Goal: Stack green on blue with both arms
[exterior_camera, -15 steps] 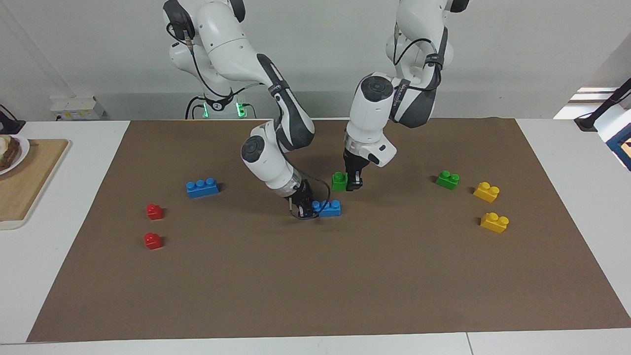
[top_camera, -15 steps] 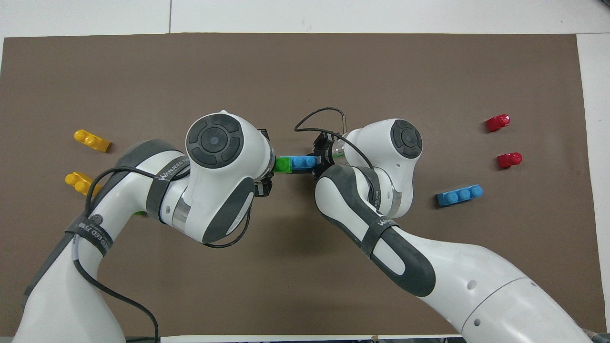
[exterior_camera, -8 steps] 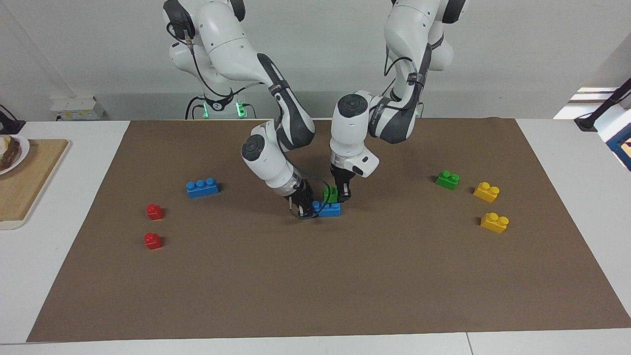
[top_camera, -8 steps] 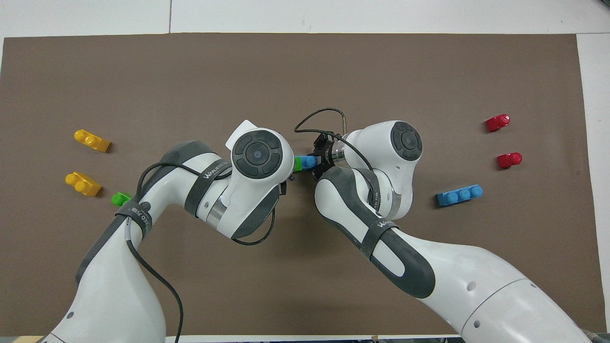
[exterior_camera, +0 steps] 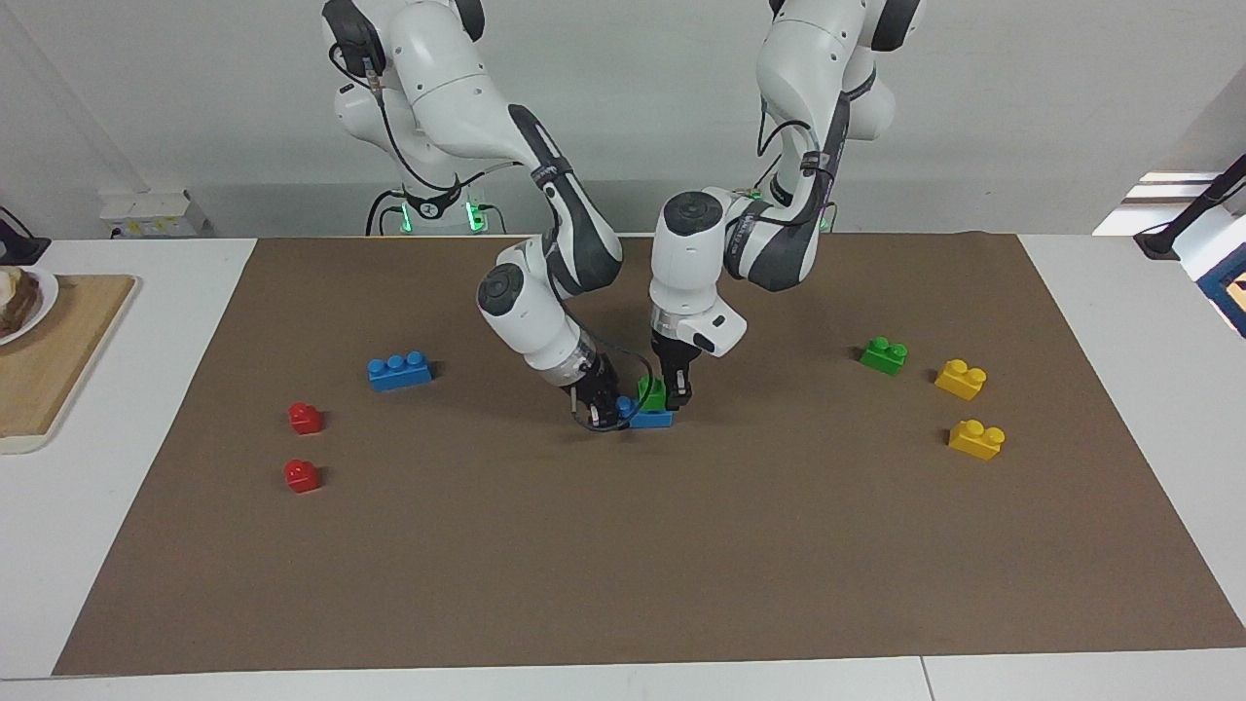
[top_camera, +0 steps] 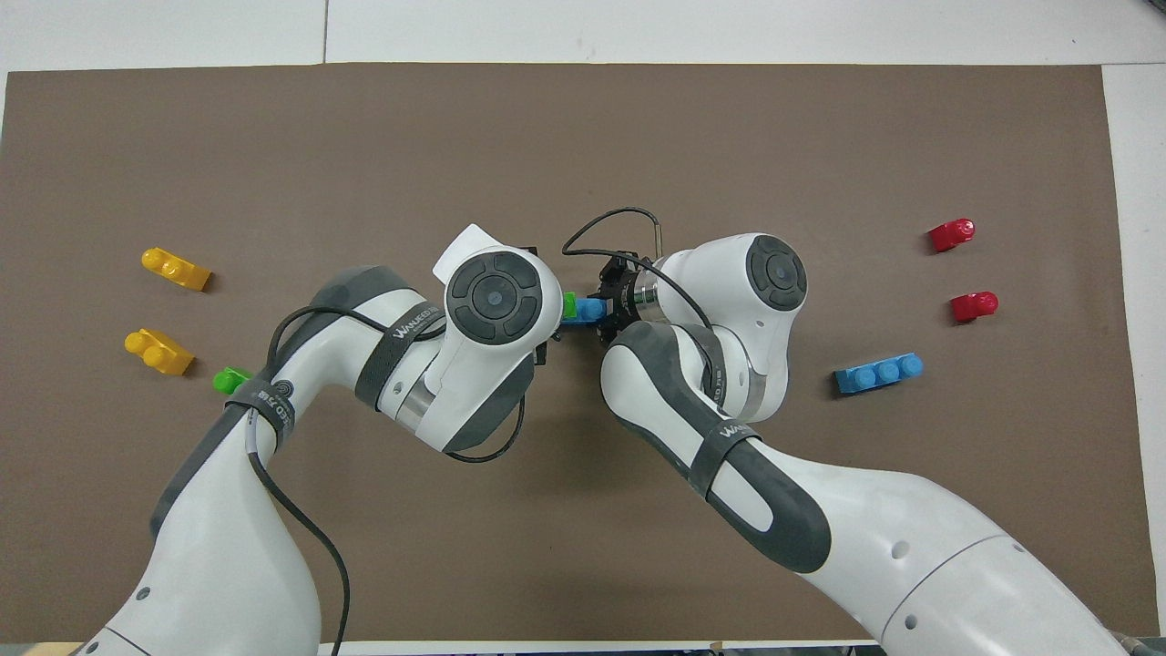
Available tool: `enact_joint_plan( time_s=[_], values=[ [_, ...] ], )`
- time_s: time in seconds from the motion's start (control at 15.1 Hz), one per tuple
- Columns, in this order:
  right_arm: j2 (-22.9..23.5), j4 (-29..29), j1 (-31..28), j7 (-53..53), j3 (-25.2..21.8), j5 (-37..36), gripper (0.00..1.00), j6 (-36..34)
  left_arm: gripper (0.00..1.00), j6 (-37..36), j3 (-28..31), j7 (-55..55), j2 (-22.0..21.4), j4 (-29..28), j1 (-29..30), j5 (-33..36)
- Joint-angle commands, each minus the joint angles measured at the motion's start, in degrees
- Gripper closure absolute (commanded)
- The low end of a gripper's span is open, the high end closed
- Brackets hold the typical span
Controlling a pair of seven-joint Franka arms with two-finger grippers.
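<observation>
Gripping green (exterior_camera: 652,392) on blue (exterior_camera: 650,419): left gripper (exterior_camera: 676,393) | right gripper (exterior_camera: 604,414) clamps blue | spare green (exterior_camera: 884,354), yellows (exterior_camera: 961,379) beside.

Brown mat (exterior_camera: 623,545) on white table (exterior_camera: 127,487)

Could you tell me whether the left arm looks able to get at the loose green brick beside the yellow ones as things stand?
Probably not yet: the left gripper is shut on a green brick atop the blue brick. The spare green brick lies unobstructed.
</observation>
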Motion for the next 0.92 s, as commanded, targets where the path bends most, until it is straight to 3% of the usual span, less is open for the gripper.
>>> enact_joint_plan(
  time_s=[0.0, 0.59, 0.66, 0.73, 0.79, 0.86],
  values=[
    [0.9, -1.84, 0.59, -1.62, -0.36, 1.34, 1.0, 2.78, 1.0, 1.16, 0.61, -1.12, 2.31, 0.36, -1.09, 1.61],
    [0.9, -1.84, 0.59, -1.53, -0.36, 1.43, 1.0, 2.78, 1.0, 2.21, 0.62, -1.3, 2.58, -0.78, -2.75, 4.14],
    [0.82, -1.84, 0.59, -1.53, -0.36, 1.43, 0.91, 2.78, 0.95, 1.69, 0.61, -1.3, 2.58, -0.78, -2.76, 4.25],
    [0.82, -1.84, 0.59, -1.62, -0.36, 1.43, 0.66, 2.78, 0.23, 1.16, 0.61, -1.21, 2.49, -0.52, -2.76, 4.25],
    [0.9, -1.84, 0.59, -1.45, -0.36, 1.43, 0.4, 2.78, 0.0, 0.55, 0.61, -0.86, 2.14, -0.43, -2.76, 4.33],
    [0.9, -1.84, 0.59, -1.18, -0.36, 1.43, 0.29, 2.78, 0.0, 0.19, 0.61, -0.51, 1.44, -0.52, -2.67, 4.33]
  ],
)
